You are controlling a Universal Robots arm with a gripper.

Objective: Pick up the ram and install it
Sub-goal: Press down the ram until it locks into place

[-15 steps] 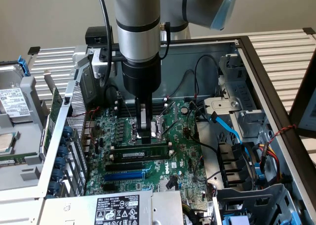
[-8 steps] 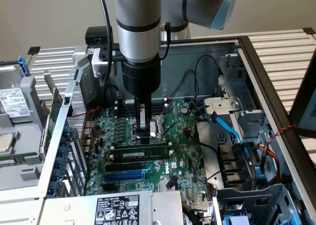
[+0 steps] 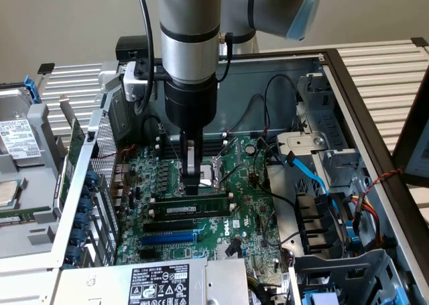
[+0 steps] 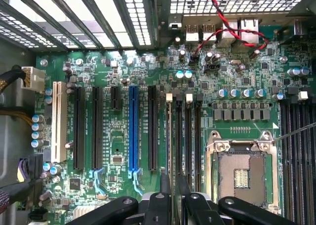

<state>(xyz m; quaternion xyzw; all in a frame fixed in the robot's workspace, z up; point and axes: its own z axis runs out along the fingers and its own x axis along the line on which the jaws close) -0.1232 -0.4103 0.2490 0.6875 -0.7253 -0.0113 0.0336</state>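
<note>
metalwork opens the scene on the exterior view's left: the silver sheet-metal wall of the open computer case (image 3: 84, 164), with the large green motherboard (image 3: 248, 204) lying flat inside it. low on the board runs the long blue plastic expansion slot (image 3: 171, 238), and just beyond it an empty black expansion slot (image 3: 181, 224).

next to that slot, near the middle of the board, is the ram (image 3: 201, 208). this long thin green circuit-board stick, with black chips and a white label strip, stands upright on its edge, lined up along its own slot. the robot's dark gripper (image 3: 192, 184) hangs straight down over it. the fingers are drawn narrow, just above the stick's upper edge, and they do not appear to pinch it. in the wrist view the stick shows edge-on between them.

further right sit the square metal processor socket (image 3: 218, 167), a bright blue flat cable (image 3: 312, 174), and the pale slatted tabletop (image 3: 389, 70) outside the case.

as for progress, the pick-up looks done and the stick is at its slot. whether it is pressed fully home, with the white end latches (image 3: 230, 196) snapped shut, cannot be told. seating appears to be what is left.
</note>
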